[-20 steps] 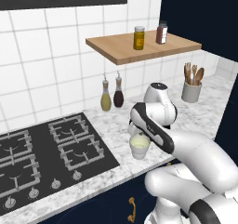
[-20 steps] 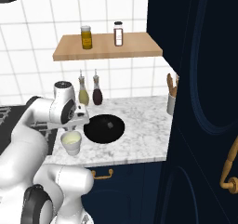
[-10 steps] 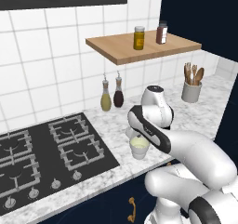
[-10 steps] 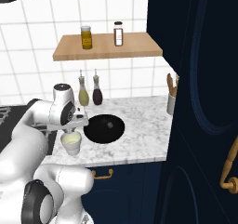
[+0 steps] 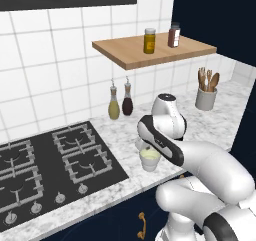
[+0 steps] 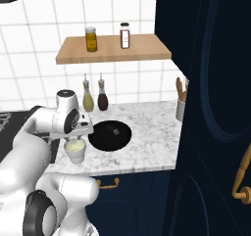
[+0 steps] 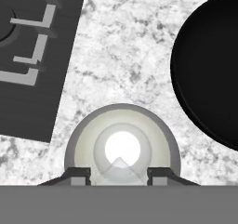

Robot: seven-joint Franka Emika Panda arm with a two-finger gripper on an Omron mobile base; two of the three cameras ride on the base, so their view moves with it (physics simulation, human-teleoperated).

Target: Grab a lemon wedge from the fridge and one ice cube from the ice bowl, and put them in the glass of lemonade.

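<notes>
Gripper point(image 7: 118, 175) sits directly over the glass of lemonade point(image 7: 122, 146), bottom centre of the hand view, jaws part open with a translucent ice cube point(image 7: 119, 170) between them. Can't tell if it's freed. Risk: you retreat early and drag it onto the worktop point(image 7: 125, 56).

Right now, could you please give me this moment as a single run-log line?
gripper: open, above whitish translucent glass of lemonade | clear ice cube: between fingertips, over glass | black round bowl: beside glass

Arm point(image 5: 200, 160): glossy white rounded shell segments, dark grey joint rings between links; bulbous white wrist housing near hob point(image 5: 45, 170); gripper point(image 7: 118, 175): two small dark-grey squared fingertips, light inner faces
</notes>
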